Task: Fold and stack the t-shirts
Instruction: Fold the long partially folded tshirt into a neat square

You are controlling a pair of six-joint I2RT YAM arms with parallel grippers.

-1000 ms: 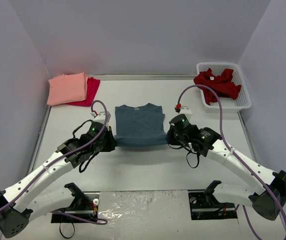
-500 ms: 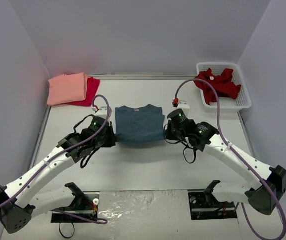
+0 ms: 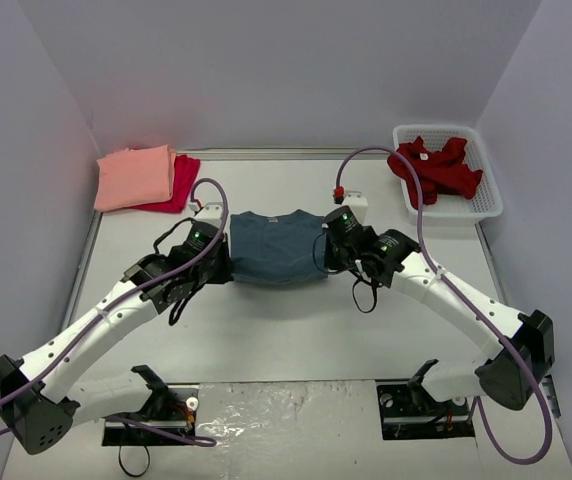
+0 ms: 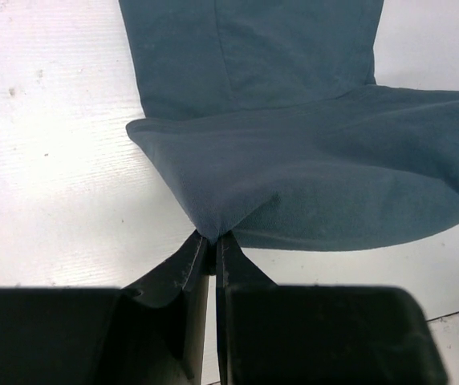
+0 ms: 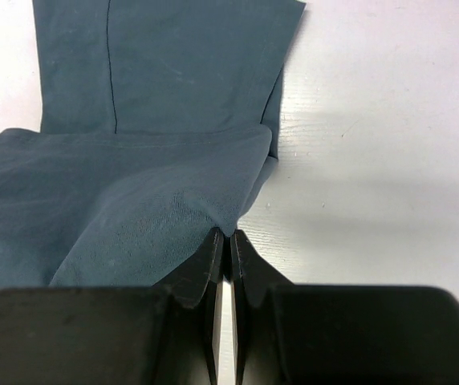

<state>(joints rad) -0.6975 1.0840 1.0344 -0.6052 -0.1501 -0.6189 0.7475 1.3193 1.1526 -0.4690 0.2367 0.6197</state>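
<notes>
Two arms reach from the near edge of the white bench toward its middle, where the slate-blue t-shirt lies with its collar pointing away from them. The wrist view shows the left gripper closed tight on the shirt's near left corner, its fingers pinching a small peak of cloth. The right gripper is likewise clamped on the near right corner. Between them the shirt's lower edge is raised off the bench and hangs over the rest of the garment, which lies flat underneath, so a lifted fold spans from one gripper to the other. Farther back, in the far left corner, the salmon-pink t-shirt sits folded on top of the crimson t-shirt, whose edge shows along its right side. At the far right, the dark red t-shirt lies crumpled in a white lattice basket, well apart from the held shirt.
</notes>
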